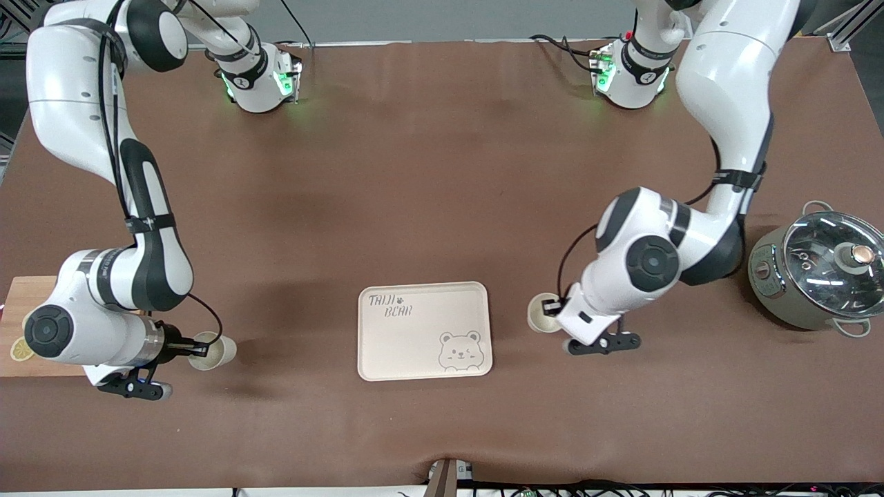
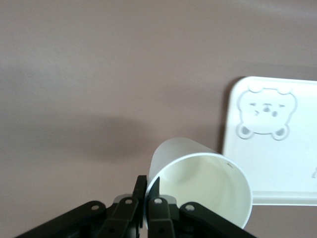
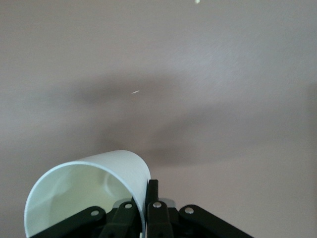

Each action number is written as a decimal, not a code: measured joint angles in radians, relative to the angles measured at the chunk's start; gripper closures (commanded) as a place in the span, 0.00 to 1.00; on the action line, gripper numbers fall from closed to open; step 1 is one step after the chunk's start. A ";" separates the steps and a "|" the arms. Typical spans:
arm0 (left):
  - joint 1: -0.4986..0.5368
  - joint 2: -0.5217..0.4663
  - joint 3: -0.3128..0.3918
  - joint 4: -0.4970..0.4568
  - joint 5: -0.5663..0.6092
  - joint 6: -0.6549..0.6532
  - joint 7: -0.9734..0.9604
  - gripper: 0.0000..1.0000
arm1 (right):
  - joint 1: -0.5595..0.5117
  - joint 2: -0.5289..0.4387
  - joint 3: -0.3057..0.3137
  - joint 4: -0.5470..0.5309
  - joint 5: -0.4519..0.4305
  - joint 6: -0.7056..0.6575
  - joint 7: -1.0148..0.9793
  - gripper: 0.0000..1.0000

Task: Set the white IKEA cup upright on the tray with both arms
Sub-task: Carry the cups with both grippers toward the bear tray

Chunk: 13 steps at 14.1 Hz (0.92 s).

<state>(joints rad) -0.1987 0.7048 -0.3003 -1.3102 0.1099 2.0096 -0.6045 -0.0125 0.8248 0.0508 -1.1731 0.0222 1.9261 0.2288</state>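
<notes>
Two white cups are in play, each pinched at its rim by a gripper. The left gripper (image 1: 552, 310) clamps one white cup (image 1: 542, 312), which the arm's wrist partly hides, just beside the cream tray (image 1: 423, 332) toward the left arm's end. The right gripper (image 1: 195, 348) clamps a second white cup (image 1: 214, 351) over brown table (image 1: 442, 193), near a wooden board (image 1: 21, 304) cut off at the frame edge. The tray shows two lines of text and a grey bear face.

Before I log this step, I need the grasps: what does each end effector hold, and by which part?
Each holds a white cup by its rim wall: the left end effector one cup, the right end effector another cup.
</notes>
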 measured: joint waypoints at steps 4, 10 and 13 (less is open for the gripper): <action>-0.071 0.034 0.002 0.001 0.000 0.039 -0.167 1.00 | 0.052 0.000 0.059 0.027 0.014 -0.040 0.240 1.00; -0.168 0.112 0.007 0.002 0.000 0.136 -0.349 1.00 | 0.202 0.003 0.068 0.027 0.015 0.003 0.565 1.00; -0.194 0.138 0.027 0.003 0.000 0.168 -0.377 1.00 | 0.260 0.014 0.067 0.026 0.015 0.059 0.667 1.00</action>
<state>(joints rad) -0.3923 0.8427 -0.2729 -1.3077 0.1099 2.1775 -0.9820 0.2479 0.8392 0.1180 -1.1470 0.0368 1.9850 0.8957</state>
